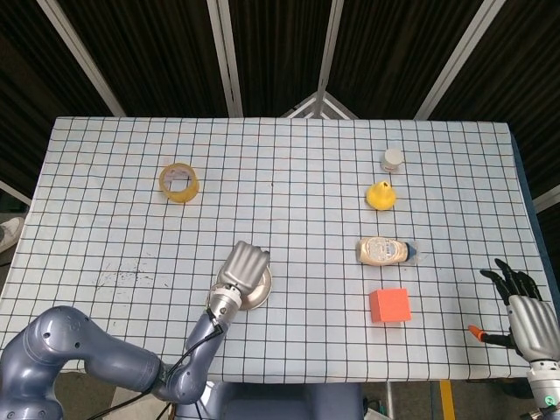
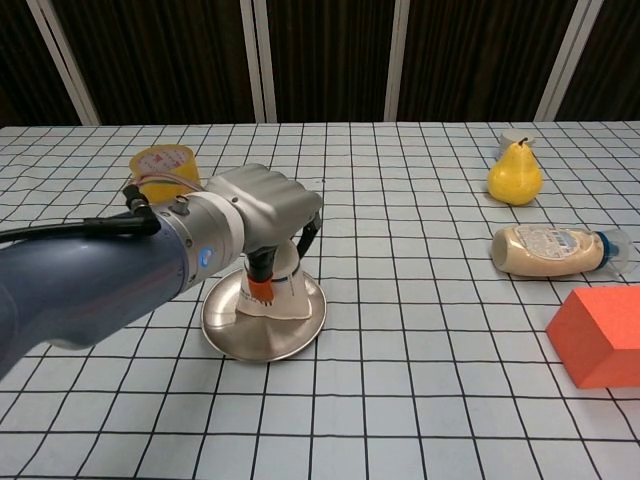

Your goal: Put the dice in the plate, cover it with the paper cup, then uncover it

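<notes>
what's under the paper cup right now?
The paper cup sits mouth-down on the plate, gripped by the left hand. Its wall covers the inside, so no dice can be seen.

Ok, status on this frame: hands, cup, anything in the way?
Left robot hand grips paper cup, inverted on plate. Dice not visible. Right robot hand open, idle at table edge. Nothing in the way.
</notes>
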You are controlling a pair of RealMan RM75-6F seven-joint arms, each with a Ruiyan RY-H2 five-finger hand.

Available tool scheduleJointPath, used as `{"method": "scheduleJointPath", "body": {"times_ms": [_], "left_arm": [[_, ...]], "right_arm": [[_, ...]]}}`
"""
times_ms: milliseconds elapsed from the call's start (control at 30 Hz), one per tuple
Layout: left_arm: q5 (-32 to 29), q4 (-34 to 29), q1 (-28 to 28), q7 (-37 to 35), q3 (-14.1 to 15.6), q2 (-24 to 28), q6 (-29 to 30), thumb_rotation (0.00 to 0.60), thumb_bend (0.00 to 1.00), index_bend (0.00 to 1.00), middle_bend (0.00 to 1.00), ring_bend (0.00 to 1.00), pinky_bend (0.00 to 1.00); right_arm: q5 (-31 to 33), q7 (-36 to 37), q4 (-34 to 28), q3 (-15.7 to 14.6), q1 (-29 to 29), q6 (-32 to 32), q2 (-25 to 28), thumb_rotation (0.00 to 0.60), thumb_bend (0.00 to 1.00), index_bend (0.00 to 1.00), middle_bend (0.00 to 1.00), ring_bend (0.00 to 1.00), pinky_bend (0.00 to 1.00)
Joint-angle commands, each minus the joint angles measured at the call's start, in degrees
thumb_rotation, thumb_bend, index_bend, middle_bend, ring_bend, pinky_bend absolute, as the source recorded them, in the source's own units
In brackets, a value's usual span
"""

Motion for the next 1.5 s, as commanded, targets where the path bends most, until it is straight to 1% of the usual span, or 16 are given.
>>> {"method": "scheduleJointPath", "body": {"times_ms": [33,100,167,333,367,433,533,600,633,733,833,933,1100,1233,1400,1500], "left_arm": [[-6.42,-4.78,3.36,-14.61,-5.69,4.66,-15.31,0.600,0.44,0.47,0.52,0.73,0.86],[-7.72,-4.97,3.04,-14.63,-5.60,6.36,-17.32,0.600,0.44,0.47,0.53,0.73,0.86],[-6.64,-4.30,2.62,-13.72,-4.88,7.01,-16.48,0.600,0.44,0.48,0.53,0.73,0.86],[0.99,-1.04,2.41,-9.40,-0.92,4.82,-7.52,0.600,0.44,0.48,0.54,0.73,0.86],[1.25,-0.94,2.56,-9.34,-0.65,4.51,-7.02,0.600,0.44,0.48,0.54,0.73,0.85],[-1.76,-2.55,3.70,-12.27,-1.91,4.38,-9.11,0.600,0.44,0.49,0.54,0.73,0.85],[-9.74,-5.58,4.34,-17.07,-5.39,7.43,-17.28,0.600,0.44,0.50,0.55,0.73,0.85],[-12.74,-5.89,3.30,-16.69,-5.81,9.60,-20.31,0.600,0.44,0.50,0.55,0.73,0.85],[-13.00,-5.63,2.50,-15.47,-5.32,10.18,-20.10,0.600,0.44,0.50,0.55,0.73,0.85],[-8.03,-3.76,-0.47,-7.73,-1.24,8.90,-11.35,0.600,0.44,0.50,0.55,0.73,0.85],[-4.17,-2.47,-0.94,-4.24,1.31,6.10,-5.05,0.600,0.44,0.49,0.55,0.73,0.85],[-3.93,-2.64,0.19,-6.81,0.28,4.66,-5.34,0.600,0.44,0.49,0.55,0.73,0.85],[-1.52,-4.02,1.35,-10.67,-1.25,5.49,-7.85,0.600,0.44,0.49,0.55,0.73,0.85],[-2.17,-7.39,1.66,-12.21,-3.06,7.92,-8.89,0.600,0.44,0.50,0.55,0.73,0.85],[-3.01,-11.87,1.56,-12.12,-4.47,11.47,-7.93,0.600,0.44,0.50,0.55,0.73,0.85],[-3.31,-14.73,2.08,-14.08,-6.07,13.59,-8.44,0.600,0.44,0.49,0.55,0.73,0.85]], "right_arm": [[0.05,0.00,-0.02,0.02,0.02,-0.04,0.03,0.600,0.14,0.21,0.03,0.10,0.00],[-0.01,-0.01,-0.04,0.03,0.04,-0.02,-0.01,0.600,0.14,0.21,0.03,0.10,0.00],[-0.07,-0.08,-0.03,0.03,0.09,-0.04,-0.06,0.600,0.14,0.21,0.03,0.10,0.00],[-0.14,-0.32,-0.09,-0.03,0.08,-0.02,-0.16,0.600,0.14,0.21,0.03,0.10,0.00],[-0.12,-0.37,-0.09,-0.03,0.07,-0.01,-0.17,0.600,0.14,0.21,0.03,0.10,0.00],[-0.02,-0.52,-0.08,-0.02,0.13,-0.12,-0.27,0.600,0.14,0.21,0.03,0.10,0.00],[0.07,-0.71,-0.09,0.00,0.20,-0.23,-0.34,0.600,0.14,0.21,0.03,0.10,0.00],[0.09,-0.72,-0.11,0.02,0.17,-0.14,-0.34,0.600,0.14,0.21,0.03,0.10,0.00],[0.09,-0.67,-0.11,0.04,0.13,-0.05,-0.33,0.600,0.14,0.21,0.03,0.10,0.00],[0.08,-0.47,-0.07,0.07,0.07,0.06,-0.28,0.600,0.14,0.21,0.03,0.10,0.00],[0.02,-0.38,-0.01,0.02,0.14,-0.13,-0.27,0.600,0.14,0.21,0.03,0.10,0.00],[0.01,-0.41,0.01,0.01,0.21,-0.24,-0.30,0.600,0.14,0.21,0.03,0.10,0.00],[0.00,-0.41,-0.02,0.00,0.12,-0.07,-0.30,0.600,0.14,0.21,0.03,0.10,0.00],[-0.06,-0.51,0.00,-0.03,0.22,-0.24,-0.37,0.600,0.14,0.21,0.03,0.10,0.00],[-0.16,-0.70,-0.07,-0.07,0.22,-0.18,-0.42,0.600,0.14,0.21,0.03,0.10,0.00],[-0.07,-0.80,-0.04,-0.03,0.22,-0.15,-0.44,0.600,0.14,0.21,0.03,0.10,0.00]]}}
